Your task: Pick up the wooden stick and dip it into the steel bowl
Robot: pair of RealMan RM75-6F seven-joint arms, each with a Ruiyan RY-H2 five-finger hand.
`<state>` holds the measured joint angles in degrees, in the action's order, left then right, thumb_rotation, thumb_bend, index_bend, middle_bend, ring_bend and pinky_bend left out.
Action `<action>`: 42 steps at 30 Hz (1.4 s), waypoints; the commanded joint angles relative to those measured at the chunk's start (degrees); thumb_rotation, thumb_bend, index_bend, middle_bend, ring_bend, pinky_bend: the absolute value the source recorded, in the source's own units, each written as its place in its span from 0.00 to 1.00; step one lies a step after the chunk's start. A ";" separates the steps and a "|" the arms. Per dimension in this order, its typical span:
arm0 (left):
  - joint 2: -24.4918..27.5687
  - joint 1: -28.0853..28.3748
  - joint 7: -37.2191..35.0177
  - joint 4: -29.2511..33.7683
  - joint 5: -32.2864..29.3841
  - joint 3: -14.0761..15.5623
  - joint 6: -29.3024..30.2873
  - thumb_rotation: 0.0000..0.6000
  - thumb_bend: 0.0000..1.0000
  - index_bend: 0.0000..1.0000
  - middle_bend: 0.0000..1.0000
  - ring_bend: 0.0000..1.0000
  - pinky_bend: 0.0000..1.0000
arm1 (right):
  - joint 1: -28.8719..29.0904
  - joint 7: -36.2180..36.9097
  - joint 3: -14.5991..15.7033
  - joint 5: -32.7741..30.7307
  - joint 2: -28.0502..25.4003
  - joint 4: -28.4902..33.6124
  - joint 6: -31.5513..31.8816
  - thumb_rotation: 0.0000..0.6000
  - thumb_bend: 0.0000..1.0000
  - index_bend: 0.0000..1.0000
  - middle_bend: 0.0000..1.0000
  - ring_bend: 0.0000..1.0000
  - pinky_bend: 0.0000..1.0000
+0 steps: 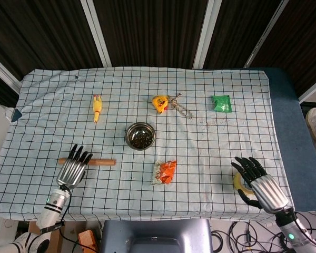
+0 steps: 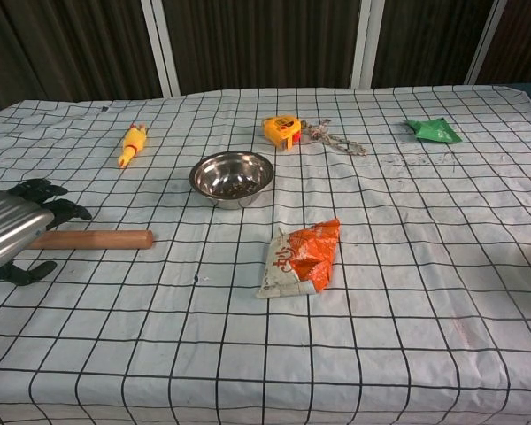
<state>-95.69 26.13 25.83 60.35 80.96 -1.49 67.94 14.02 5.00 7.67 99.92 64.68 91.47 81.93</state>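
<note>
Left hand (image 2: 13, 232) perhaps over wooden stick (image 2: 97, 238)

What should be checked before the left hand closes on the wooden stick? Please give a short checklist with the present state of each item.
1. Left hand is over the wooden stick: ok, above its left end.
2. Stick already gripped: not ok, it lies flat on the tablecloth.
3. Fingers around the stick: cannot tell.
4. Steel bowl upright and reachable: ok, to the right of the stick, with dark bits inside.
5. Path from stick to bowl free: ok, only cloth between.
6. Right hand out of the way: ok, at the near right corner.
</note>
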 commanded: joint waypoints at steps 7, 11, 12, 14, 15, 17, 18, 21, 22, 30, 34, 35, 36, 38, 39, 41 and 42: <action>-1.82 0.40 -0.12 -2.58 0.93 -0.67 0.90 1.00 0.36 0.36 0.25 0.10 0.10 | 0.02 -0.86 -0.16 -3.22 -1.14 1.16 -4.45 1.00 0.38 0.00 0.00 0.00 0.00; -2.69 0.77 -0.38 -3.73 1.19 -0.86 0.67 1.00 0.36 0.35 0.27 0.12 0.11 | -0.08 -0.83 -0.49 -4.00 -1.56 1.58 -5.17 1.00 0.38 0.00 0.00 0.00 0.00; -2.99 0.92 -0.33 -4.06 1.16 -1.01 0.54 1.00 0.36 0.35 0.27 0.13 0.11 | -0.14 -0.81 -0.59 -4.04 -1.67 1.67 -5.18 1.00 0.38 0.00 0.00 0.00 0.00; -3.60 1.22 -0.29 -4.74 1.14 -1.37 0.52 1.00 0.36 0.35 0.28 0.13 0.11 | -0.25 -0.66 -0.62 -4.00 -1.92 1.80 -5.23 1.00 0.38 0.00 0.00 0.00 0.00; -3.83 1.34 -0.21 -5.08 1.16 -1.50 0.56 1.00 0.36 0.35 0.28 0.14 0.11 | -0.29 -0.62 -0.60 -3.97 -2.05 1.88 -5.31 1.00 0.38 0.00 0.00 0.00 0.00; -4.32 1.56 -0.11 -5.80 1.13 -1.72 0.46 1.00 0.36 0.35 0.29 0.15 0.11 | -0.35 -0.56 -0.64 -4.08 -2.31 2.06 -5.58 1.00 0.38 0.00 0.00 0.00 0.00; -4.50 1.62 -0.20 -6.02 1.13 -1.75 0.37 1.00 0.36 0.36 0.29 0.15 0.11 | -0.37 -0.56 -0.70 -4.19 -2.39 2.12 -5.69 1.00 0.38 0.00 0.00 0.00 0.00; -5.05 1.78 -0.45 -6.78 1.26 -1.71 0.16 1.00 0.36 0.38 0.31 0.17 0.11 | -0.41 -0.71 -0.92 -4.56 -2.51 2.29 -6.10 1.00 0.38 0.00 0.00 0.00 0.00; -5.18 1.85 -0.50 -6.95 1.36 -1.71 0.19 1.00 0.36 0.39 0.32 0.18 0.11 | -0.44 -0.80 -0.96 -4.60 -2.57 2.39 -6.17 1.00 0.38 0.00 0.00 0.00 0.00; -6.06 2.10 -1.64 -7.92 1.66 -1.82 0.17 1.00 0.36 0.47 0.40 0.24 0.12 | -0.50 -1.51 -1.34 -5.21 -2.66 2.75 -7.29 1.00 0.38 0.00 0.00 0.00 0.00; -6.38 2.23 -2.78 -8.46 2.35 -1.64 0.63 1.00 0.36 0.48 0.42 0.25 0.12 | -0.47 -1.72 -1.48 -5.47 -2.72 2.89 -7.87 1.00 0.38 0.00 0.00 0.00 0.00; -6.53 2.25 -3.22 -8.75 2.58 -1.63 0.92 1.00 0.36 0.49 0.44 0.26 0.12 | -0.48 -1.78 -1.50 -5.47 -2.74 2.91 -7.93 1.00 0.38 0.00 0.00 0.00 0.00; -6.78 2.28 -3.93 -9.21 2.96 -1.64 1.48 1.00 0.36 0.52 0.46 0.27 0.12 | -0.52 -1.90 -1.53 -5.39 -2.75 2.94 -7.91 1.00 0.38 0.00 0.00 0.00 0.00; -7.13 2.30 -5.65 -10.20 3.85 -1.54 2.67 1.00 0.36 0.57 0.51 0.29 0.12 | -0.59 -1.87 -1.55 -5.25 -2.77 2.99 -7.88 1.00 0.38 0.00 0.00 0.00 0.00; -7.18 2.31 -6.70 -10.56 4.26 -1.46 3.15 1.00 0.36 0.59 0.53 0.30 0.12 | -0.61 -1.82 -1.56 -5.22 -2.79 3.00 -7.91 1.00 0.38 0.00 0.00 0.00 0.00; -7.27 2.34 -9.55 -11.57 5.26 -1.40 4.63 1.00 0.38 0.62 0.56 0.31 0.12 | -0.64 -1.75 -1.60 -5.23 -2.82 2.97 -8.00 1.00 0.38 0.00 0.00 0.00 0.00; -7.32 2.34 -11.20 -12.01 5.69 -1.45 5.43 1.00 0.38 0.63 0.57 0.31 0.12 | -0.64 -1.76 -1.65 -5.27 -2.79 2.94 -8.05 1.00 0.38 0.00 0.00 0.00 0.00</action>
<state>-102.77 28.43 17.44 49.56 85.45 -3.00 71.63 13.38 3.25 6.04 94.66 61.87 94.43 73.90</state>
